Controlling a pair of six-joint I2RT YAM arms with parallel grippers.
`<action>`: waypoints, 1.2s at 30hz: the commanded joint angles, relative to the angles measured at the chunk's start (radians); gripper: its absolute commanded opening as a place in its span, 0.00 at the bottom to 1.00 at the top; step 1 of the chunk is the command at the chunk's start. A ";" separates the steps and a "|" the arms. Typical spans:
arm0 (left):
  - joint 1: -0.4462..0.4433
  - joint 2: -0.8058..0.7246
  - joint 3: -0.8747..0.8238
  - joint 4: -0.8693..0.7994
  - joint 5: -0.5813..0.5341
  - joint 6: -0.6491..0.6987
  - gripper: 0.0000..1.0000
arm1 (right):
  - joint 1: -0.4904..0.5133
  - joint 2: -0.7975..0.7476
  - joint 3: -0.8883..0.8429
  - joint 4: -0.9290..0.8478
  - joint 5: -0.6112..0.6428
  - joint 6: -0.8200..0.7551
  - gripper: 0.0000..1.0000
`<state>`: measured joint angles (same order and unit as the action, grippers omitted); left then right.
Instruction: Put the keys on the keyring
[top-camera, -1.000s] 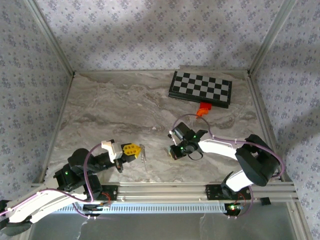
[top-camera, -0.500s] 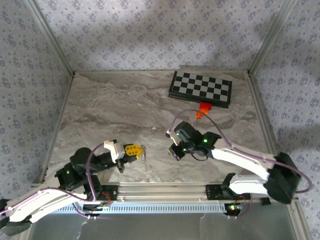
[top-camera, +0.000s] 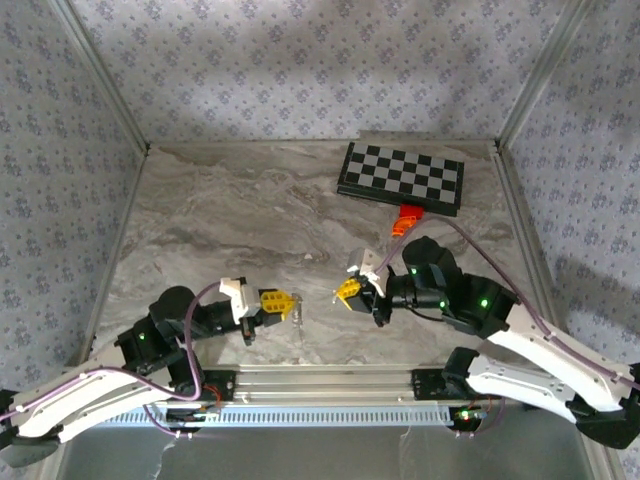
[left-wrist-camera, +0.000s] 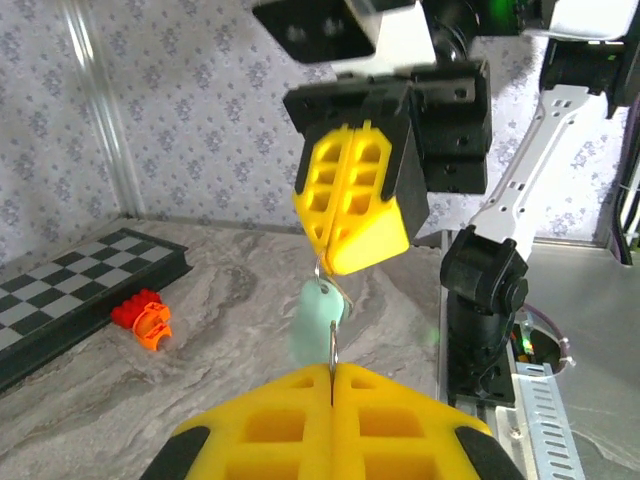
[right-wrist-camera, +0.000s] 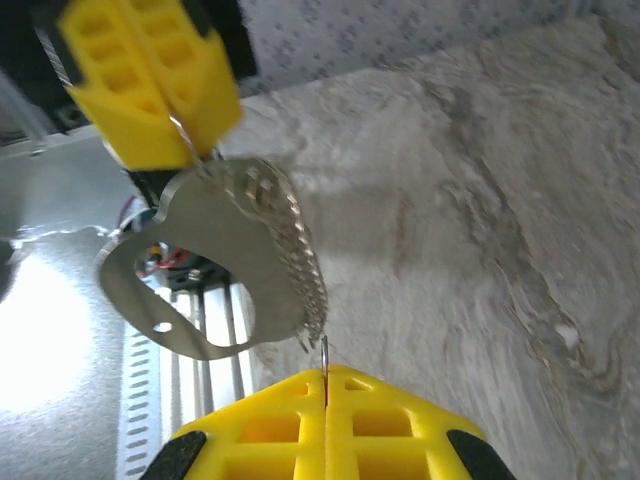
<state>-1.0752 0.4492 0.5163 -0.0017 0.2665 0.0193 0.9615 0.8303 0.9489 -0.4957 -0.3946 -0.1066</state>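
The keyring (right-wrist-camera: 215, 215) hangs from the tips of the left gripper (top-camera: 283, 301), whose pads are pressed together on its upper edge. Its open face is turned toward the right gripper (top-camera: 345, 291), and its beaded chain (right-wrist-camera: 300, 260) drapes down one side. The right gripper faces it tip to tip, near but apart, pads closed on a thin metal sliver that is probably the key (left-wrist-camera: 318, 315), whose blurred teal head shows just below those pads. By my reading, the right arm must carry the key straight ahead into the ring's opening.
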 joint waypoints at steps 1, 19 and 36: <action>0.001 0.030 0.059 0.051 0.063 0.036 0.00 | 0.012 0.038 0.080 -0.069 -0.110 -0.062 0.00; 0.001 0.104 0.069 0.137 0.103 0.074 0.00 | 0.034 0.036 0.035 0.100 -0.174 0.026 0.00; 0.000 0.081 0.055 0.124 0.033 0.070 0.00 | 0.023 0.029 0.005 0.058 -0.013 0.087 0.00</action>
<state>-1.0756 0.5529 0.5419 0.0811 0.3397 0.0708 0.9905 0.8738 0.9661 -0.3859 -0.5026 -0.0597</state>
